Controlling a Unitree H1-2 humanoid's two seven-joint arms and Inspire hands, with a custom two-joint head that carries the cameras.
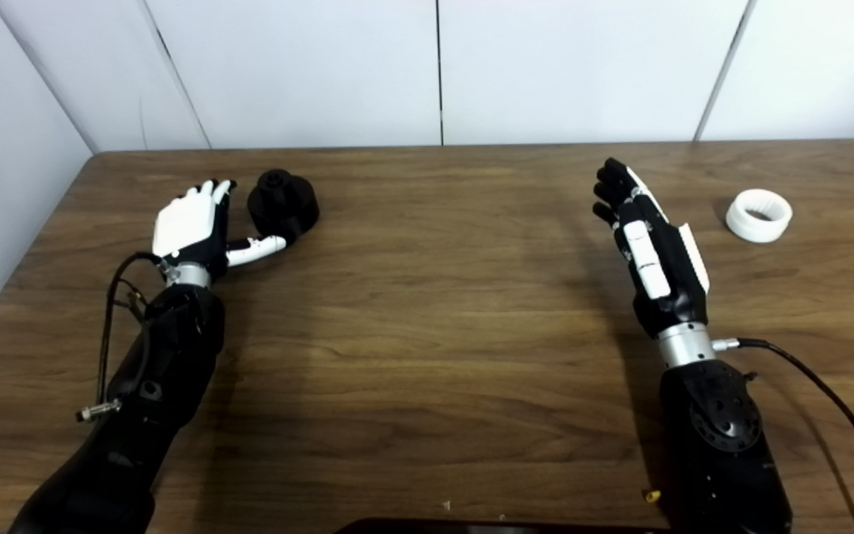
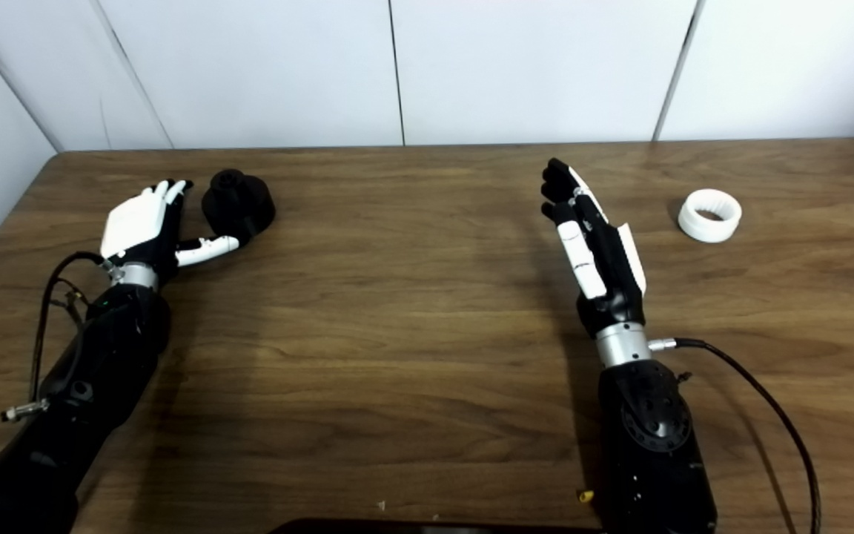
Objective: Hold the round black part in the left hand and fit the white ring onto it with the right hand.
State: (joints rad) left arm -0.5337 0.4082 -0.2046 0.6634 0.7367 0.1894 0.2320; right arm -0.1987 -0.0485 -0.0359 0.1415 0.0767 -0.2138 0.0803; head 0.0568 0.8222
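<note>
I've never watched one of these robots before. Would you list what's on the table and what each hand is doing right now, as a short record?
Table: brown wood
Round black part: far left on the table, not lifted
Left hand: open, just beside the black part, thumb reaching toward its base
White ring: lying flat at far right, untouched
Right hand: open, holding nothing, apart from the ring
Assembly: not started

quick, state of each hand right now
Left hand: open, holding nothing, fingers beside the round black part.
Right hand: open, empty, well apart from the white ring.
</note>
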